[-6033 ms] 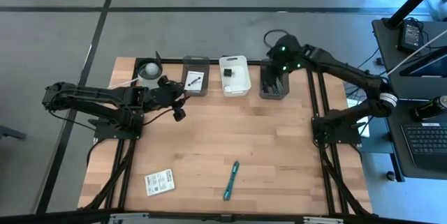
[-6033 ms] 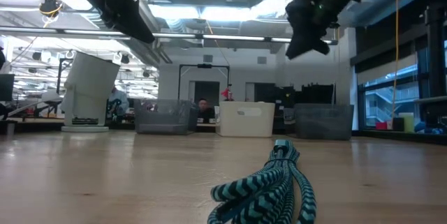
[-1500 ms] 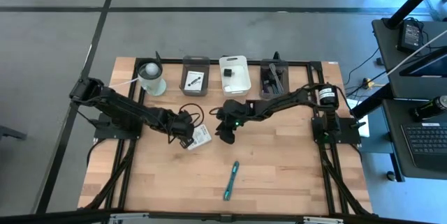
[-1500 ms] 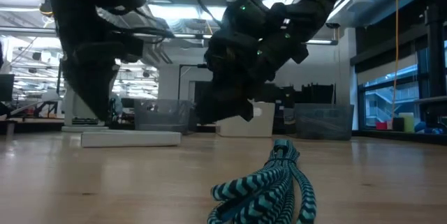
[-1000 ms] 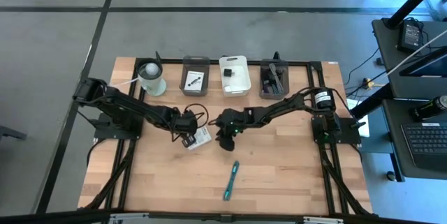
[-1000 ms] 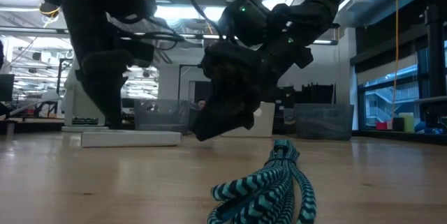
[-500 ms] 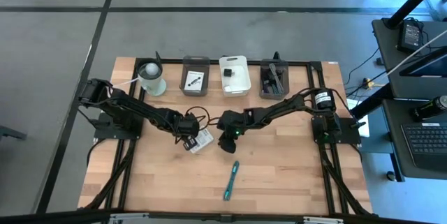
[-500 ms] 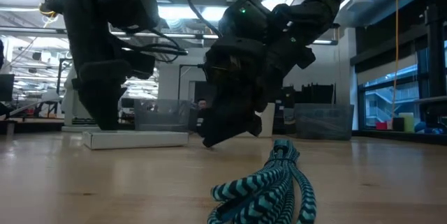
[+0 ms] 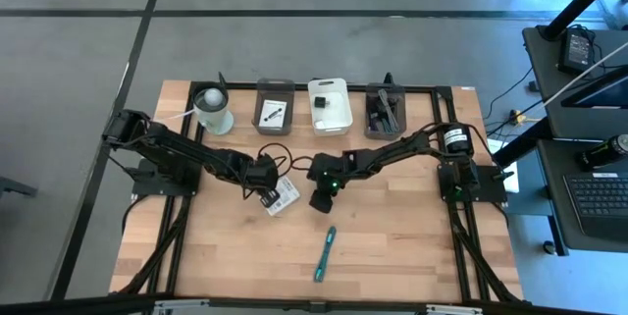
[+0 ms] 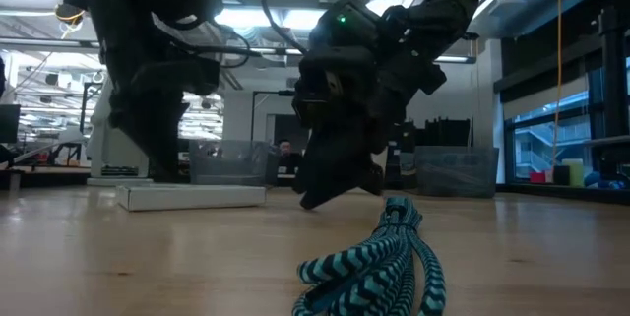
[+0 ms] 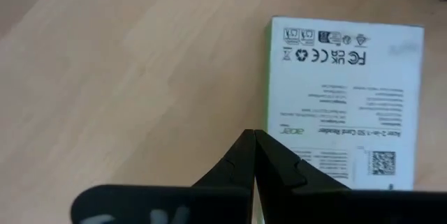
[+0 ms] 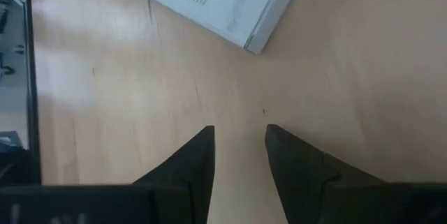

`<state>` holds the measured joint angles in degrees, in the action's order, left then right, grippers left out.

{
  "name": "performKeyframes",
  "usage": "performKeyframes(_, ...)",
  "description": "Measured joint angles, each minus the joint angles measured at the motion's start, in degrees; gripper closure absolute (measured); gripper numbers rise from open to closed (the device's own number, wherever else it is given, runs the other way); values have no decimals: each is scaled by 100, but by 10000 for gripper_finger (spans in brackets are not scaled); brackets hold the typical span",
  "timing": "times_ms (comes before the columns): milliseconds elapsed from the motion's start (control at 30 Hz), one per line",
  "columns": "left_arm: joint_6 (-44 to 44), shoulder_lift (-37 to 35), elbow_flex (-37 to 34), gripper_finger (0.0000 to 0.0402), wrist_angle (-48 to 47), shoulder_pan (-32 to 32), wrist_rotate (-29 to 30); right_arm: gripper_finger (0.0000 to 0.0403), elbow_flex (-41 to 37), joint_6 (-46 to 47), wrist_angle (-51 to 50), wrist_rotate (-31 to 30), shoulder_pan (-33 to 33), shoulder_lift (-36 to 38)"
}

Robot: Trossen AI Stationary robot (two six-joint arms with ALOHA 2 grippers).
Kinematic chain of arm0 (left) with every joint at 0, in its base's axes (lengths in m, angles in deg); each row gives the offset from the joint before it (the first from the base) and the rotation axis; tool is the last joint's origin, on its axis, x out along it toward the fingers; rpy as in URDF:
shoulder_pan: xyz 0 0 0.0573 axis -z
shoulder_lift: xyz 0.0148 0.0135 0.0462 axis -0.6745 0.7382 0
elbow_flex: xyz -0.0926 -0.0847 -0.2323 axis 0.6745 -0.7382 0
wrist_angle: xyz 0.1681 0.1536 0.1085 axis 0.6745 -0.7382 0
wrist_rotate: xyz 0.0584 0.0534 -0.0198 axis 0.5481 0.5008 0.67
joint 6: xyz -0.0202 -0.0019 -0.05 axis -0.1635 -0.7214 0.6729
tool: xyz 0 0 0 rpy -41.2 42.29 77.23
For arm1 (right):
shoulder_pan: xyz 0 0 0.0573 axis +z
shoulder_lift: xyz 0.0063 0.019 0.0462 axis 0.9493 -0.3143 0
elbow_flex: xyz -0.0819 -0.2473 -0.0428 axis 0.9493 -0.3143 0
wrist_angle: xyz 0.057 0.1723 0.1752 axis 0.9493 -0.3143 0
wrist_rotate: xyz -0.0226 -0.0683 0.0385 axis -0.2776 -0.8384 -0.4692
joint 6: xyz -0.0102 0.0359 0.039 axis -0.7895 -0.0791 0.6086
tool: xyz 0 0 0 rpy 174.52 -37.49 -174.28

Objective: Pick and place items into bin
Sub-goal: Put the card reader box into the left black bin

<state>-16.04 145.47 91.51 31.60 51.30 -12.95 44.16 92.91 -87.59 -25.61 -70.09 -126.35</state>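
Left gripper [image 9: 266, 194], fingers pressed together, poised at edge of flat white printed packet [image 9: 283, 195] lying mid-table on light wooden tabletop [image 9: 392, 236]. Right gripper [image 9: 320, 200], fingers apart and empty, held just beside packet. Teal braided cable [image 9: 325, 253] nearer front edge.

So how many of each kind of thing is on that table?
Bins along the far edge: 3, grey, white, dark
White cup: 1
White printed box: 1
Teal braided cord: 1
Total: 6
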Motion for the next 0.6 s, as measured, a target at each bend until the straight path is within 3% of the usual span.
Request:
performKeyframes(167, -45, 0, 0, 400, 106, 45, -268, 270, -21, 413, -112, 31, 19, 90)
performKeyframes(433, -850, 4, 0, 400, 14, 47, -273, 304, -32, 1233, -120, -351, 92, 614)
performKeyframes(600, -1153, 4, 0, 398, -80, 34, -273, 319, -25, 2035, 218, -1152, 468, 577)
